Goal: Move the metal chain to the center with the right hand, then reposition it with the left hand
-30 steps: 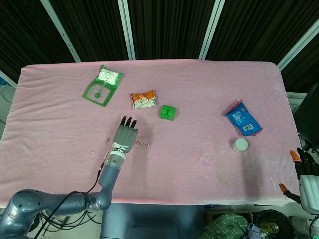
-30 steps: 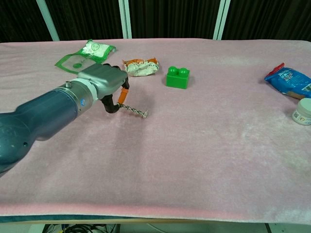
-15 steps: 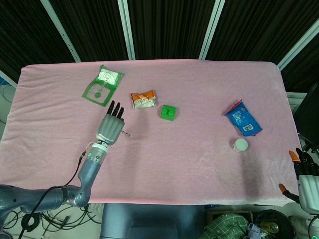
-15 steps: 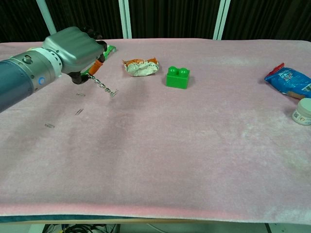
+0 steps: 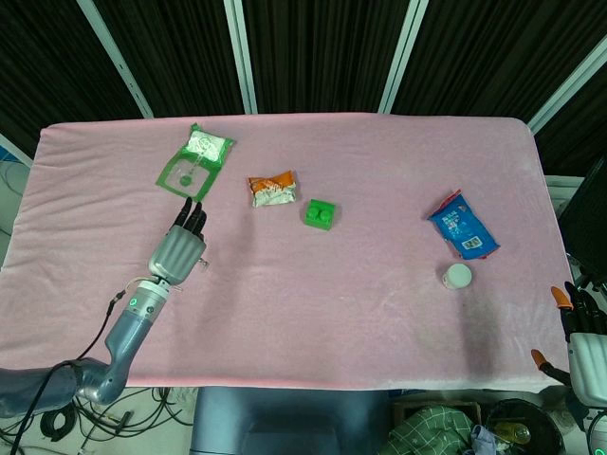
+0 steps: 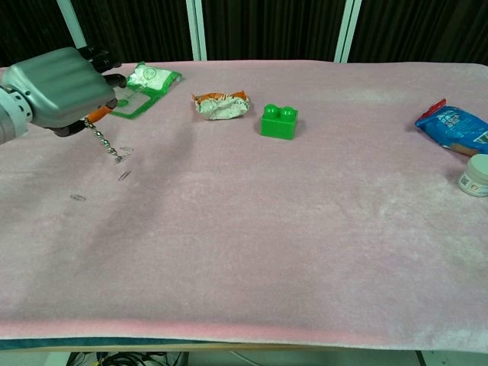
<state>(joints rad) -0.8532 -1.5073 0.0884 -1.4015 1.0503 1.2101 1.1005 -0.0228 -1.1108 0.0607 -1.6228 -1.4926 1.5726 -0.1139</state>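
A short metal chain (image 6: 104,141) dangles from my left hand (image 6: 61,91), which holds its upper end above the left part of the pink table. The chain's lower end hangs just over the cloth near some small clips. From the head view the left hand (image 5: 178,251) is seen from above, fingers pointing away from me, and it hides most of the chain. My right hand (image 5: 583,334) hangs off the table's near right corner, holding nothing, with its fingers apart.
A green packet (image 6: 137,84) lies just beyond the left hand. An orange-white wrapper (image 6: 222,104) and a green brick (image 6: 278,121) sit further right. A blue packet (image 6: 456,128) and a white jar (image 6: 476,174) are at the far right. Small clips (image 6: 123,175) lie on the cloth.
The left hand has carried the chain from near the table's middle to the left and lifted it, so it now hangs down. The right hand has stayed put.
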